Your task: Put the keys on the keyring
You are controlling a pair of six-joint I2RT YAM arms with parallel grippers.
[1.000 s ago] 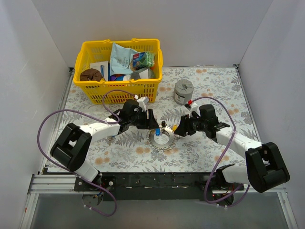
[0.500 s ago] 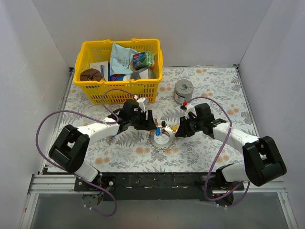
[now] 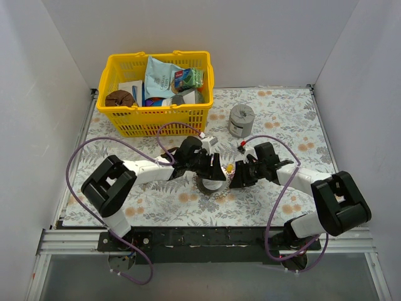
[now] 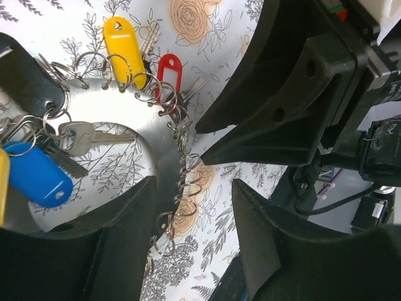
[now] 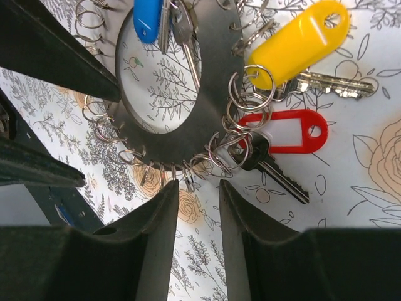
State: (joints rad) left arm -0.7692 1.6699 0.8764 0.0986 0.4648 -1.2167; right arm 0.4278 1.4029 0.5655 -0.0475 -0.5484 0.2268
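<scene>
- Keyring: the flat silver ring is lying on the floral tablecloth towards the near middle of the table, between the two arms. From above, the left arm's head is covering much of it.
- Split rings: many small wire loops are hanging along the keyring's outer rim.
- Yellow-tagged key: it is lying just outside the rim with its silver blade pointing away, and it appears linked to the rim through split rings.
- Red-tagged key: it is lying just beside the yellow one, joined to the same cluster of loops.
- Blue-tagged key: it is lying over the keyring's central hole, with a bare silver key beside it.
- Left gripper: its jaws are standing moderately apart and straddling the rim. One finger is over the plate and the other is outside it, with loops and cloth showing in the gap. No grip is visible.
- Right gripper: its jaws are standing only narrowly apart, with the tips just short of the rim on the same side. Only cloth is showing between them.
- Yellow basket: it is sitting at the far left, filled with packets.
- Grey metal cylinder: it is standing well beyond the grippers.
</scene>
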